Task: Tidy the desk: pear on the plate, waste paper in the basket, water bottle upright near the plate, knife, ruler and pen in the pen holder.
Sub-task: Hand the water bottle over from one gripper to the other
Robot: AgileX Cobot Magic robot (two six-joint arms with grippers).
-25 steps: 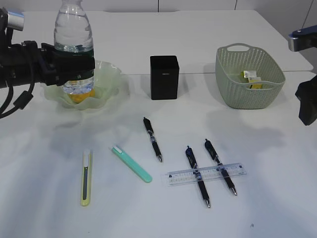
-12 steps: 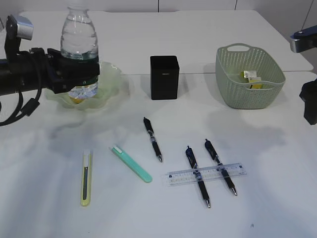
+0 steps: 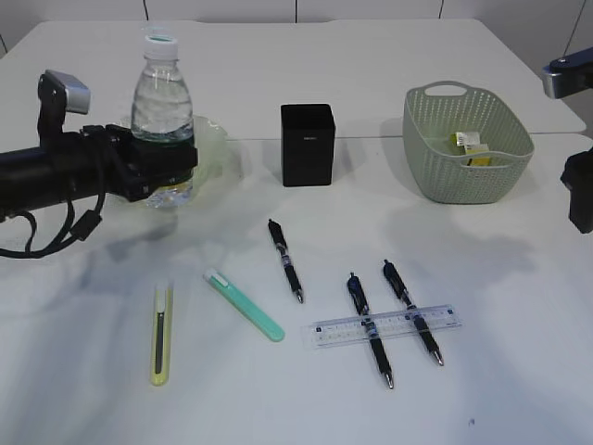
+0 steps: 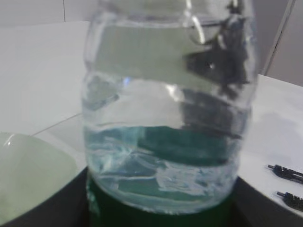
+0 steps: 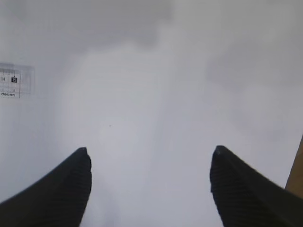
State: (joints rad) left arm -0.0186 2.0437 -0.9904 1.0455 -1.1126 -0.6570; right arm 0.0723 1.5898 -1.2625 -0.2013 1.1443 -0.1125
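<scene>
Left hand (image 3: 165,169), reaching in from the left edge of the exterior view, grasps the water bottle (image 3: 164,102) around its lower body; the bottle is upright, its white cap uppermost, just in front of the pale green plate (image 3: 215,139). The bottle's base is clear of the worktop (image 3: 463,399). The left wrist view is almost filled by the clear ribbed bottle (image 4: 170,118), with a corner of the plate (image 4: 28,175) at lower left and two pen tips at the right edge. The pear is hidden behind the bottle and hand.

Right hand (image 5: 150,182) is released, its two dark fingers (image 5: 61,189) spread wide above bare worktop, holding nothing; in the exterior view only part of it shows at the right edge (image 3: 579,190). One end of the ruler (image 5: 14,80) appears at the left of the right wrist view.

Black pen holder (image 3: 308,144) stands upright at centre back, between the plate and the green basket (image 3: 468,139); the basket holds a small yellow and white piece of waste paper (image 3: 473,146).

Lying flat on the front worktop, from left to right: a yellow-green knife (image 3: 161,334), a mint-green knife (image 3: 246,305), one pen (image 3: 285,260) apart from the rest, and two further pens (image 3: 371,329) (image 3: 413,311) side by side. The transparent ruler (image 3: 386,324) lies across both of these pens.
</scene>
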